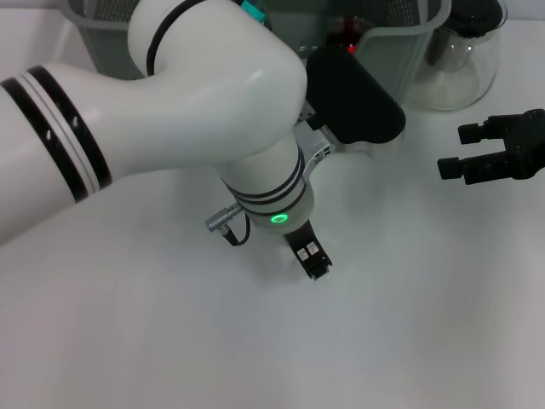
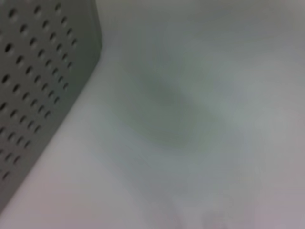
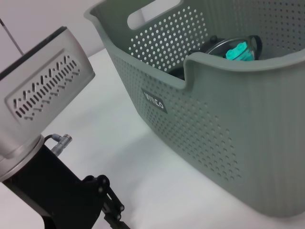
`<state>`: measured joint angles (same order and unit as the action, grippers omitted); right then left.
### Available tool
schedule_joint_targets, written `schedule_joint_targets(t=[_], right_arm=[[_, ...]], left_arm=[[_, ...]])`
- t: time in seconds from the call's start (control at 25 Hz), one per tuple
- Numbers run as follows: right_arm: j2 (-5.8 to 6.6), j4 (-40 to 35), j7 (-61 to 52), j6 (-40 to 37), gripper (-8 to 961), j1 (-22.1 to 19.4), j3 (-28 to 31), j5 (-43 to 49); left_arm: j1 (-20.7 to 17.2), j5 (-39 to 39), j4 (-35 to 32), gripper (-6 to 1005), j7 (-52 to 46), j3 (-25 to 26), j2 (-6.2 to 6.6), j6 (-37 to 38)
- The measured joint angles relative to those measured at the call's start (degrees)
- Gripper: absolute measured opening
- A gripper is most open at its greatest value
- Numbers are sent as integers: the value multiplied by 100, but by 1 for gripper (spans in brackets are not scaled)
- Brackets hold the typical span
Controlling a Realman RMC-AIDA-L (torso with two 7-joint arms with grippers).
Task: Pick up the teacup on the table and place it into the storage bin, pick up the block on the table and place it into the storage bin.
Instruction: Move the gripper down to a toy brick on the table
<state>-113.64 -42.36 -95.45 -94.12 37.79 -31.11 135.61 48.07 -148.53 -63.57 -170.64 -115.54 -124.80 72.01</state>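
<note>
A: Where's the left gripper (image 1: pixel 313 260)?
B: Low over the bare white table (image 1: pixel 170 341), pointing down, in front of the storage bin (image 1: pixel 387 43). Only a black fingertip shows under the wrist in the head view; can't tell if it's spread or clenched.

A: Teacup, block?
B: Neither shows on the table. In the right wrist view the storage bin holds a dark round item with a teal piece (image 3: pixel 238 50) in it; can't say what it is.

A: Bin relative to the left gripper?
B: Behind it, near, not touching. The left wrist view shows the bin's perforated wall just beside a patch of table.

A: Right gripper (image 1: pixel 464 153)?
B: Off to the right, above the table, fingers apart, holding nothing. Glass carafe (image 1: pixel 464 60) behind it, beside the bin.
</note>
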Motion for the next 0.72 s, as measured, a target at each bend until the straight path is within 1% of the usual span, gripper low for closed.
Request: schedule_joint_targets(t=[0.08,0.2,0.6,0.72], right_arm=[[0,0,0,0,917,0,0,0],[0,0,0,0,917,0,0,0],[-23,0,0,0,915,-10,8,0],[-25,0,0,13,916,-10,8,0]], left_arm=[[4,25,1,484,1,-20,0,-3],[22,105,3,458,2,-55,0,-14],[60,123,80,457,4,-145,0,-76],[68,121,104,442,3,-173,0,-94]])
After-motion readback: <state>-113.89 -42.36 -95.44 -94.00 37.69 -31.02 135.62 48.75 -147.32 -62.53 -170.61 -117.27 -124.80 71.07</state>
